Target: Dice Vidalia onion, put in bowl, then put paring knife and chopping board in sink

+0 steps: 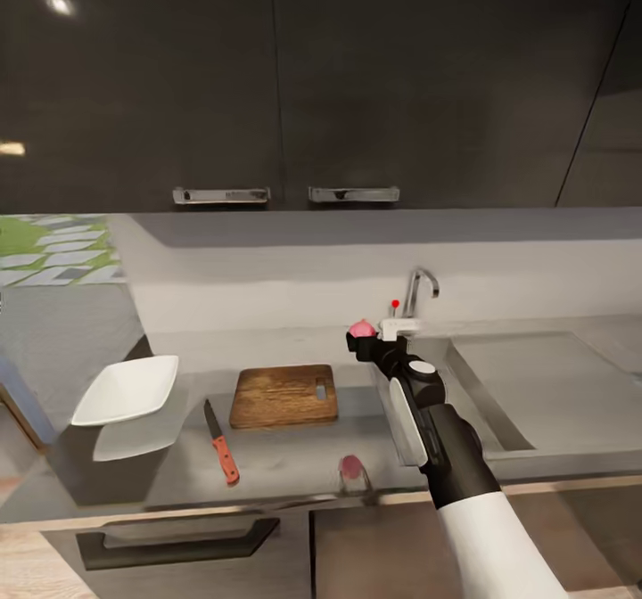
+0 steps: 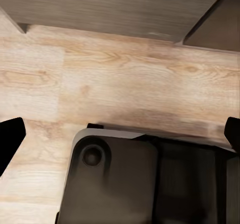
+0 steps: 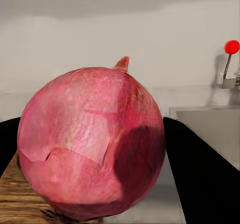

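Right gripper is clamped on the onion, one black finger on each side of it. In our head view we hold it in the air above the countertop, between the board and the sink, to the left of the faucet and its red knob and well nearer to us. A pink reflection of the onion shows on the glossy slab near the front edge. From the right wrist view the onion is red-pink with papery skin and a small tip pointing up; a bit of wood board sits under it at one side, the basin corner and the knob at the other.

Board lies flat on the counter, handle slot toward the sink. Knife lies on the counter just in front of the board's left corner, dark blade pointing away from us, red-orange handle toward the front edge; not touching the board as far as we can tell. Bowl sits left of the board, near the counter's left end, apart from the knife.

Left gripper: its two fingertips sit at opposite edges of the left wrist view, spread wide, nothing between them. It looks down at light wood floor and a dark part of our base.
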Available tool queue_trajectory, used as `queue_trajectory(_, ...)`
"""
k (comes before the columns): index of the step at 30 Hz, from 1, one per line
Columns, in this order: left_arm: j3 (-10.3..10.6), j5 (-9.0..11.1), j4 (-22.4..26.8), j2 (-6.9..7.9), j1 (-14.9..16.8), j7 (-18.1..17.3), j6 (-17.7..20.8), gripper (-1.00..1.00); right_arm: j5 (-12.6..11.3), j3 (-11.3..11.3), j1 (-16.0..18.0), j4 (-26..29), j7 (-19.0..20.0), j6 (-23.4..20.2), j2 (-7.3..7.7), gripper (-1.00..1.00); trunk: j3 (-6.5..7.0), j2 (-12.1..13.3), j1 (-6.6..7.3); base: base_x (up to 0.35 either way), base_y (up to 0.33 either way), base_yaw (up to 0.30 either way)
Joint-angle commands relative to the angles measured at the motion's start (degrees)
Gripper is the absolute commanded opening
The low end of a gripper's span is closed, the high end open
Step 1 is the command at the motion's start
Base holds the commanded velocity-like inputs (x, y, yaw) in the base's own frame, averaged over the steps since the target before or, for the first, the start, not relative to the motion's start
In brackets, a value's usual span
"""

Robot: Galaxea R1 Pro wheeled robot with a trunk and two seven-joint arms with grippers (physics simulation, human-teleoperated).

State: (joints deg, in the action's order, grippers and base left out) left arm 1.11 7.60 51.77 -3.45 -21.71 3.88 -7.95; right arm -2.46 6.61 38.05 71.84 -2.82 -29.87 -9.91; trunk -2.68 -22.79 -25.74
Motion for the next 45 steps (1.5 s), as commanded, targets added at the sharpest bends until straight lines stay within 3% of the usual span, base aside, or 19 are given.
queue_trajectory(1, 0.1, 0.6, 0.1, 0.02, 0.0, 0.2, -0.1, 1.0, -0.4, 0.1, 0.0, 0.0, -0.3, -0.3, -0.05, -1.0, -0.02, -0.1, -0.04, 0.0, 0.316, 0.0)
queue_trajectory(11, 0.1, 0.6, 0.1, 0.02, 0.0, 0.2, -0.1, 1.0, -0.4, 1.0, -0.1, -1.6, -0.3, -0.3, -0.09, -1.0, 0.91, -0.1, -0.04, 0.0, 0.316, 0.0)
queue_trajectory(18, 0.1, 0.6, 0.1, 0.02, 0.0, 0.2, -0.1, 1.0, -0.4, 3.1, -0.1, -4.3, -0.3, -0.2, -0.09, -1.0, 1.56, -0.1, -0.04, 0.0, 0.316, 0.0)
queue_trajectory(27, 0.1, 0.6, 0.1, 0.02, 0.0, 0.2, -0.1, 1.0, -0.4, 3.4, -0.1, -7.1, -0.2, -0.1, -0.09, -1.0, 2.4, -0.1, -0.04, 0.0, 0.301, 0.0)
queue_trajectory(37, 0.1, 0.6, 0.2, 0.02, 0.0, 0.2, -0.1, 1.0, -0.3, 3.4, -0.1, -15.4, 0.0, 0.8, -0.09, -1.0, 2.79, -0.1, -0.04, 0.0, 0.073, 0.0)
queue_trajectory(45, 0.1, 0.6, 0.2, 0.02, 0.0, 0.2, -0.1, 1.0, -0.1, 3.3, -0.1, -18.9, -0.1, 2.8, -0.09, -1.0, 2.8, -0.1, -0.04, 0.0, 0.003, 0.0)
